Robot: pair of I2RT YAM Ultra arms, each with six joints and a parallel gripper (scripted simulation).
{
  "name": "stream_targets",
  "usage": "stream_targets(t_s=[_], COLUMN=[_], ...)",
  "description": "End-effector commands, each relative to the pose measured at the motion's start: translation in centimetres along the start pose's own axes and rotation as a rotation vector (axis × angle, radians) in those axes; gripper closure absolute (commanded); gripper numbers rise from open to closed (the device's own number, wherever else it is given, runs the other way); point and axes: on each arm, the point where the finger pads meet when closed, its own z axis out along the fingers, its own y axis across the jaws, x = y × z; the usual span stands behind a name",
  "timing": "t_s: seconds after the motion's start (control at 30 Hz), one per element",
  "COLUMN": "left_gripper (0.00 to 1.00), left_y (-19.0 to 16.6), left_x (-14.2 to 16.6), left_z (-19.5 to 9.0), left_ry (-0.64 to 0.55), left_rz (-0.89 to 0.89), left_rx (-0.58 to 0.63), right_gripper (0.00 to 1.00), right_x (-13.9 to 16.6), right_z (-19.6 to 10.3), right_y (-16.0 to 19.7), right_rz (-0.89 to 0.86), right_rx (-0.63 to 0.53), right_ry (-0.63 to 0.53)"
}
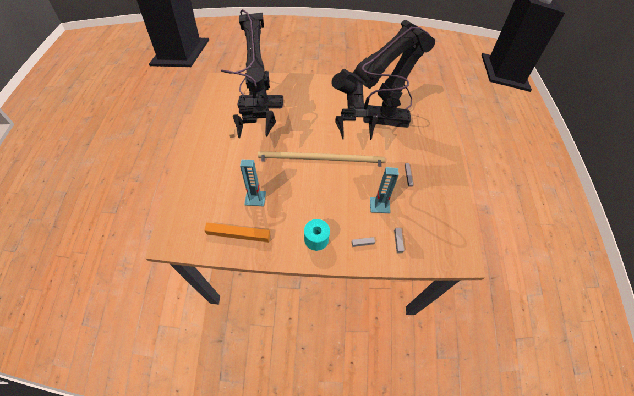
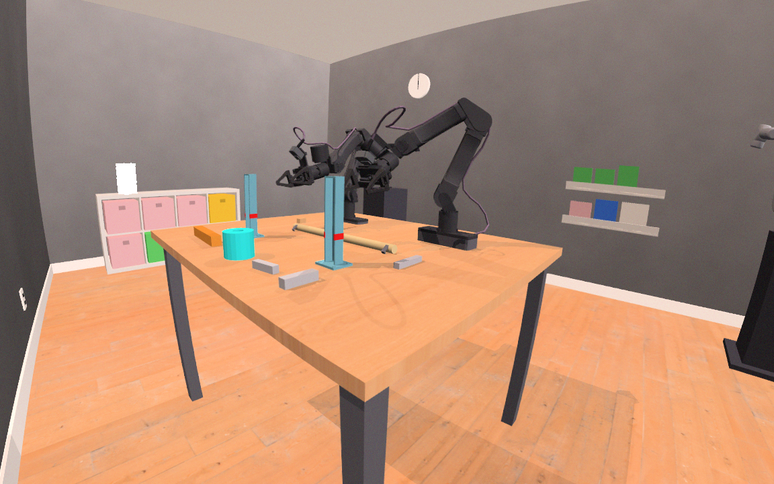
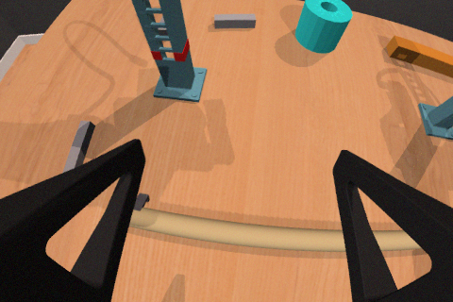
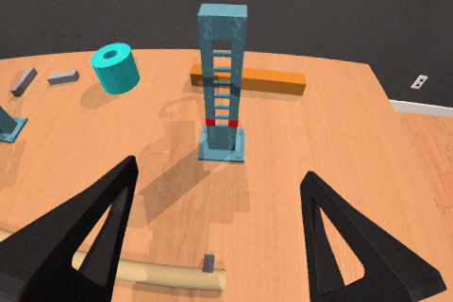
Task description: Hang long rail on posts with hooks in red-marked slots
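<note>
The long tan rail lies flat on the table behind the two teal slotted posts, with a small grey hook at each end. The left post and the right post each carry a red mark low down. My left gripper is open and empty, hovering behind the rail's right end; its wrist view shows the rail between the fingers and the post ahead. My right gripper is open and empty behind the rail's left end; its wrist view shows the hooked end and the post.
An orange bar, a teal cylinder and two grey blocks lie near the front edge. Another grey block lies beside the right post. A tiny tan cube sits near my right gripper.
</note>
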Motion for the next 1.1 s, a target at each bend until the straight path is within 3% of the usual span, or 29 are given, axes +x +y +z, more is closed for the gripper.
stream_targets(t_s=[0.0,0.23,0.5,1.07], left_gripper=[0.0,0.0,0.0,0.0], left_y=[0.3,2.8,6.2,9.3], left_x=[-3.6,-4.6,-5.1,-3.9], left_z=[0.6,1.3,2.7,4.5], left_ry=[-0.209,-0.327,-0.442,-0.429], left_rz=[0.017,0.035,0.058,0.067], left_rx=[0.144,0.173,0.177,0.119], right_gripper=[0.0,0.0,0.0,0.0], right_x=[-3.7,-3.4,-0.6,0.4], right_z=[0.7,1.3,3.4,3.8], right_y=[0.6,0.9,1.0,1.2], right_rz=[0.034,0.044,0.032,0.022], right_rx=[0.004,0.004,0.014,0.009], right_ry=[-0.265,-0.317,-0.28,-0.243])
